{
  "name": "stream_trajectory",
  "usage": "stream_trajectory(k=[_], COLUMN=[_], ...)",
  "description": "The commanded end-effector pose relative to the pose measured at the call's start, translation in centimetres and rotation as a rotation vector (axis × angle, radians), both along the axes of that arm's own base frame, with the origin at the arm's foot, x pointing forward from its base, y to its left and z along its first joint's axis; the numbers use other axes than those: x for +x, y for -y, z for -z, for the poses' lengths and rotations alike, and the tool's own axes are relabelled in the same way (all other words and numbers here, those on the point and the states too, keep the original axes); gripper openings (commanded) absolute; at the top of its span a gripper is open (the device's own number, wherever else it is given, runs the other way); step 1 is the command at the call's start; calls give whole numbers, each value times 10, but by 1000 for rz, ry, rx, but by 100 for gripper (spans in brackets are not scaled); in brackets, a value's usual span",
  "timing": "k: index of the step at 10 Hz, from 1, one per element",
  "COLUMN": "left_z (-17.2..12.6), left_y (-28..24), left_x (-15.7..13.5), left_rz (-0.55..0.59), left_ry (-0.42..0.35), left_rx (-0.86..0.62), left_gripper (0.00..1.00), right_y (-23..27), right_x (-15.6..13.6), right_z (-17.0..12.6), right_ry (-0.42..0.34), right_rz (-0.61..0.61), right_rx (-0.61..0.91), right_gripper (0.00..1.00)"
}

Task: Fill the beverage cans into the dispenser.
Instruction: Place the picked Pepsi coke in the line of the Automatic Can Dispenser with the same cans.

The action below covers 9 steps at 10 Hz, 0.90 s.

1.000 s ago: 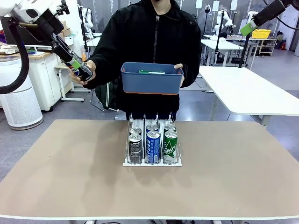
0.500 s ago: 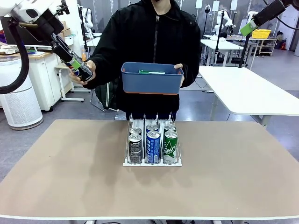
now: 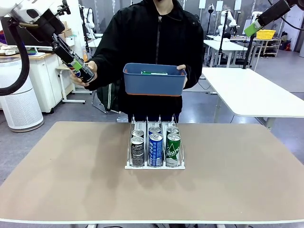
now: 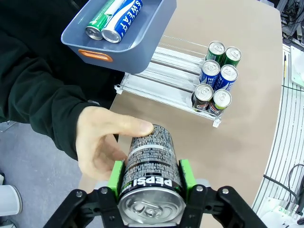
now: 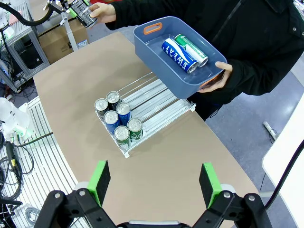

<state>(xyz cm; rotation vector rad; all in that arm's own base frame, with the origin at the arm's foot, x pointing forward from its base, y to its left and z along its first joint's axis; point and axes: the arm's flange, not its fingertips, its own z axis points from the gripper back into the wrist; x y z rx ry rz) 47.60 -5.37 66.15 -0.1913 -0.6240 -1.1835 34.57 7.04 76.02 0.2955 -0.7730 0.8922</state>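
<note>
The left end effector [image 4: 151,176] is pinched by its green pads on a black Pepsi can [image 4: 148,151], held aloft beyond the table's far left corner. There the can is also cupped by the person's hand [image 4: 100,148]. The right end effector [image 5: 156,184] is spread wide, raised high at the right. Six cans [image 3: 155,148] are stood in two rows of three at the front of the white wire dispenser [image 3: 154,166], mid-table. A blue tub [image 3: 154,81], with a blue can [image 5: 176,55] and a green can [image 5: 192,48] lying in it, is held above and behind the dispenser by the person's other hand [image 5: 219,71]. The tan table [image 3: 66,180] is matte. White tables [image 3: 251,92] and a grey floor [image 3: 199,111] are seen behind.
</note>
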Motion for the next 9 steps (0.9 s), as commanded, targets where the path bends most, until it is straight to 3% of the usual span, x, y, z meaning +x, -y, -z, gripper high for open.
stream_trajectory(k=[1,6,7,9], left_z=[-1,-1,0,-3], left_y=[-1,-1,0,10], left_x=[0,0,0,-12], left_rz=[-2,-2,0,-24], left_ry=[4,4,-1,2], left_rx=[0,0,0,-8], left_gripper=[4,4,58,58], right_y=[0,0,0,0], right_x=[0,0,0,0], right_z=[1,1,1,1], right_ry=[-1,-1,-1,-1], right_rz=[-1,-1,-1,-1], right_rx=[-3,-3,-3,-3], right_gripper=[100,100,100,100])
